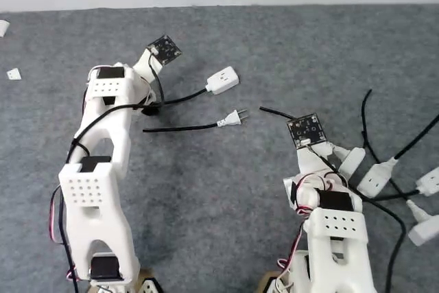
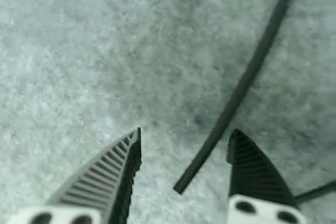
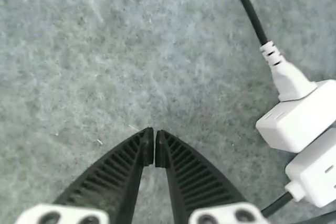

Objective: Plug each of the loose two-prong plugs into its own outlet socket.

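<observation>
I am judging the job as partly done. Beside my right tool (image 3: 155, 132), whose tips are pressing together on nothing, a white plug (image 3: 286, 77) is sitting seated in a white outlet block (image 3: 296, 119). A second block (image 3: 317, 174) is touching it, though I cannot tell whether that one is carrying a plug. What is remaining, as far as I am seeing, is the loose plug (image 1: 233, 118) lying on the grey table (image 1: 206, 204) in the middle, prongs pointing toward my right side, near but apart from the empty outlet (image 1: 223, 81) just beyond it. My left tool (image 2: 187, 132) is hovering spread wide over the table, gripping nothing, with the cut end of a black cord (image 2: 247, 77) lying between its tips. I am guessing this is the empty outlet's tail, well back from the outlet itself. Getting in the way are the black cords (image 1: 367, 125) looping around the blocks on my right side, and the empty outlet's own cord (image 1: 182, 98) running under my left arm. A small white scrap (image 1: 14, 73) is lying far off.
</observation>
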Tool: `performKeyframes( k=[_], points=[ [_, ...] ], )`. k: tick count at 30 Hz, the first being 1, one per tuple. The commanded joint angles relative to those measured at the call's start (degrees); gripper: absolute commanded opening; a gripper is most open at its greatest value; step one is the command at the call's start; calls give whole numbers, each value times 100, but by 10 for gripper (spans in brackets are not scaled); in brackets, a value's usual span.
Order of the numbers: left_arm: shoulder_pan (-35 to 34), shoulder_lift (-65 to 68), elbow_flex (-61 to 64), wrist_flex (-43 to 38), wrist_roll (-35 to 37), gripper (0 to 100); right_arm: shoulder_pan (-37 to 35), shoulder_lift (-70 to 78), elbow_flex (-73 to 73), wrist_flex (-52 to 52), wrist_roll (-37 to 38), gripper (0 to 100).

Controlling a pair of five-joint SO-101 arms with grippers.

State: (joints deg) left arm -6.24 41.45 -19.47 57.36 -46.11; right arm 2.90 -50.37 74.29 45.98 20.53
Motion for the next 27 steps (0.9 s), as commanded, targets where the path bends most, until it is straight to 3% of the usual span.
performKeyframes(
  k=[1,11,16,27],
  points=[
    [26,-26,-356,44,-62,246,-40,-110,-26,-171,62,9],
    [273,440,-268,53,-70,21,-40,-110,-18,-198,62,9],
    [299,448,-242,193,-70,13,-40,-110,-18,-198,62,9],
    [246,-264,-462,1987,-70,13,-40,-110,53,-347,53,9]
  ],
)
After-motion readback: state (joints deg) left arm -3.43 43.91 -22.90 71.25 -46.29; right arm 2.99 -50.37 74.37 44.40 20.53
